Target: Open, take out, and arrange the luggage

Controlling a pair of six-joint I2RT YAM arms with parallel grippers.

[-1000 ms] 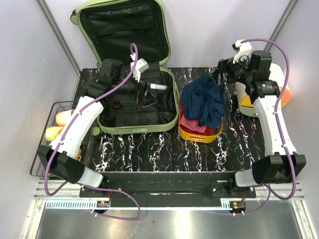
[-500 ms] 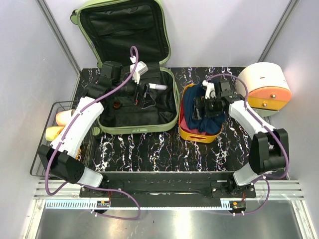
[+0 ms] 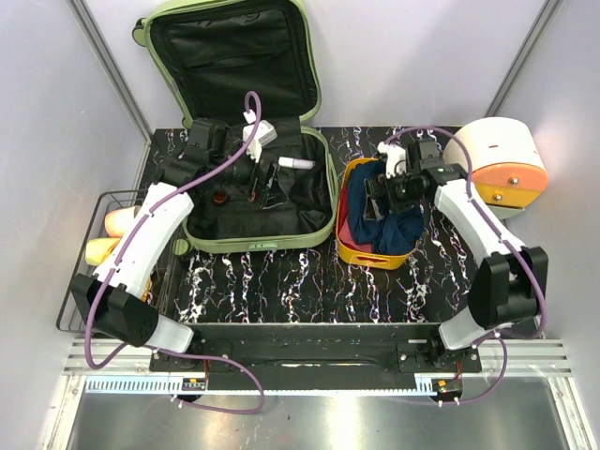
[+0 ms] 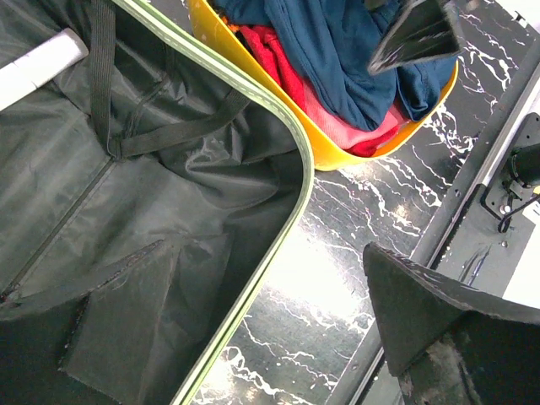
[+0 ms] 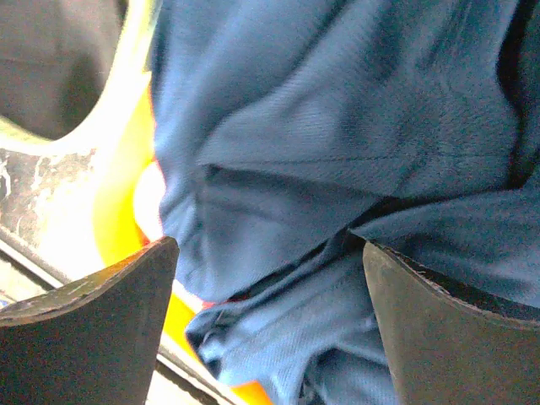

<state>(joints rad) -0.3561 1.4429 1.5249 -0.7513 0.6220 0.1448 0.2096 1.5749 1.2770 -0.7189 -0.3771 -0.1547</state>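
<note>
Right end effector (image 5: 268, 246) swung over tray (image 3: 349, 247), luggage (image 3: 225, 220) leftward

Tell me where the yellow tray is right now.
In the top view, the yellow tray sits right of centre on the table, just right of the open luggage and left of the white-and-orange box, with blue clothing piled in it.

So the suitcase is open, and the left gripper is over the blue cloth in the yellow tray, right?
No: the right gripper is over the blue cloth in the yellow tray, as the top view shows. The suitcase is open.
</note>
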